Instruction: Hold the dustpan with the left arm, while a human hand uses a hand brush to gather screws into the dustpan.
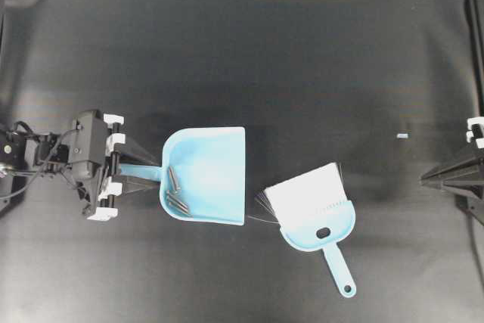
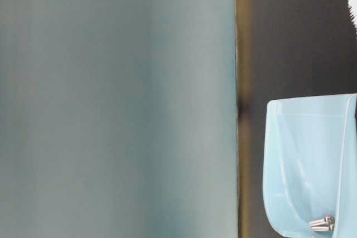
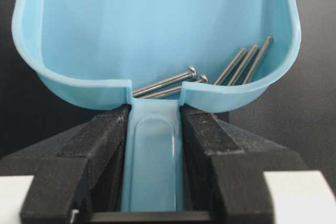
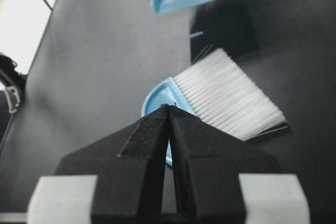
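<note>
The light blue dustpan [image 1: 212, 175] rests on the black table with its mouth facing right. My left gripper [image 1: 145, 174] is shut on its short handle [image 3: 153, 161], a dark finger on each side. Several silver screws [image 3: 168, 83] lie inside against the pan's rounded back, and they also show in the overhead view [image 1: 175, 191]. The hand brush [image 1: 314, 206] lies flat on the table just right of the pan's mouth, white bristles toward the pan. My right gripper [image 4: 169, 107] is shut and empty, far right [image 1: 431, 179]. No human hand is in view.
A small pale scrap [image 1: 402, 135] lies on the table toward the right. The table-level view shows the dustpan [image 2: 312, 160] beside a teal wall [image 2: 111, 104]. The brush's thin handle [image 1: 340, 270] points toward the table's front edge.
</note>
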You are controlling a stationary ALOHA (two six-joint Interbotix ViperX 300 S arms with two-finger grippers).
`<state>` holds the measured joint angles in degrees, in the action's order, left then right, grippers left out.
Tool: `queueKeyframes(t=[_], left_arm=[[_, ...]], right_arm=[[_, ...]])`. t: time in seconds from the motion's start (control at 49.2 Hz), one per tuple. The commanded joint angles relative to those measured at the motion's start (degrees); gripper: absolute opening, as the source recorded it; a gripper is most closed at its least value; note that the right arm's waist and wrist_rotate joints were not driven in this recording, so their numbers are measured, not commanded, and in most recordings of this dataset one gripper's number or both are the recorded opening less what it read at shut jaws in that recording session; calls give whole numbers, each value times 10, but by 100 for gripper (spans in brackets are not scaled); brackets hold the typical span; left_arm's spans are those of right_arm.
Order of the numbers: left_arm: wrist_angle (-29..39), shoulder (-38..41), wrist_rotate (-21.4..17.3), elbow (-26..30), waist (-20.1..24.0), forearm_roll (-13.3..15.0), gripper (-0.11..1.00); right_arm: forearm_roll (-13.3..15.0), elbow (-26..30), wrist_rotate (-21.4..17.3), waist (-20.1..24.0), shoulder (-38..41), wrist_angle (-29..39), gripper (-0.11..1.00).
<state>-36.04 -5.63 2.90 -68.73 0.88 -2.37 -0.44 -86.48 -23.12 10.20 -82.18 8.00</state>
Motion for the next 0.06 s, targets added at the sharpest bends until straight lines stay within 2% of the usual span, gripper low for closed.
queueKeyframes(t=[0.0, 0.041], left_arm=[[1, 0, -1, 8, -1, -3, 31], [7, 1, -1, 8, -1, -3, 31]], right_arm=[[-1, 3, 0, 0, 2, -3, 0], [-1, 3, -1, 0, 2, -2, 0]])
